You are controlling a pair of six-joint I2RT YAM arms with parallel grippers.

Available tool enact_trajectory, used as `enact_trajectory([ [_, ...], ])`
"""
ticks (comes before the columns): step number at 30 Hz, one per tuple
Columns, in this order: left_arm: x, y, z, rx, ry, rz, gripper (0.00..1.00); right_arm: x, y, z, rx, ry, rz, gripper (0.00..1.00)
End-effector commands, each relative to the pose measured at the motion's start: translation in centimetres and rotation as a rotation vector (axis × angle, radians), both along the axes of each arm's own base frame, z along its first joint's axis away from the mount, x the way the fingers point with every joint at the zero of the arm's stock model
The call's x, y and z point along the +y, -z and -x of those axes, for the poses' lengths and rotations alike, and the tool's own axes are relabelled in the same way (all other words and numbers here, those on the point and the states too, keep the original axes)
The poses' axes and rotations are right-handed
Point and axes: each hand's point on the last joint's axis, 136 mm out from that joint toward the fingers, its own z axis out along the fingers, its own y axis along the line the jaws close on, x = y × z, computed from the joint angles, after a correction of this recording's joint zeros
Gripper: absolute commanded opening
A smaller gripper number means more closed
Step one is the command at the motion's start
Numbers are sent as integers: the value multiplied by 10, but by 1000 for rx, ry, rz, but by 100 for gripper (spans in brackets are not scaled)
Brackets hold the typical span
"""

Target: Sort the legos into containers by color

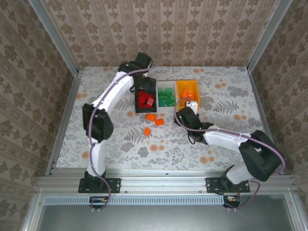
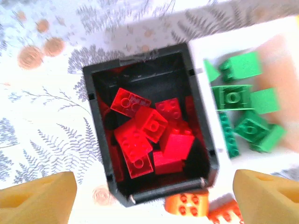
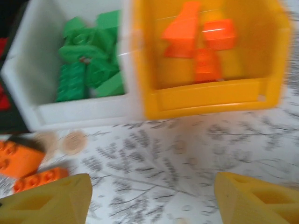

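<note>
Floral-printed counter (image 1: 120,139) carries three bins in a row toward 12 o'clock: a black bin (image 2: 96,140) of red bricks (image 2: 149,135), a white bin (image 3: 79,114) of green bricks (image 3: 88,60) at its 3 o'clock, then a yellow bin (image 3: 205,95) holding orange bricks (image 3: 201,42). Three loose orange bricks (image 1: 151,117) lie at 6 o'clock of the black bin. Left fingers (image 2: 37,198) hang wide apart over the black bin, empty; right fingers (image 3: 46,200) stand apart, empty, at 6 o'clock of the yellow bin.

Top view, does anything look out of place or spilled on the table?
Three orange legos lie loose on the table in front of the black bin, outside the orange-yellow bin that holds the other orange ones. Nothing inside the bins looks mis-sorted.
</note>
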Motion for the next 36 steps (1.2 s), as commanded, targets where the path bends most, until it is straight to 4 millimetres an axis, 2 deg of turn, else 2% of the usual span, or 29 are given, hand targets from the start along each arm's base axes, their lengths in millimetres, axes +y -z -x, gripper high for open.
enact_trajectory([
  [1,19,-17,23,37,-24,80,92,49,5,7,38,-200,35,82],
  [4,37,-9,31,112,-63,215,100,74,17,10,92,-271,71,85],
  [6,35,-3,37,172,-30,394,100,86,25,10,138,-296,84,87],
  [9,43,-1,35,196,-68,593,100,95,38,8,193,-305,91,87],
  [12,51,2,32,215,-109,695,100,100,51,7,249,-312,114,87],
  [18,55,11,36,236,-145,703,100,86,67,6,284,-244,191,87],
  [27,54,15,36,256,-163,736,99,90,85,-7,301,-228,243,78],
  [32,56,13,36,247,-167,739,99,94,87,-18,291,-217,262,65],
  [36,57,12,36,244,-168,738,99,93,78,-19,270,-213,263,48],
])
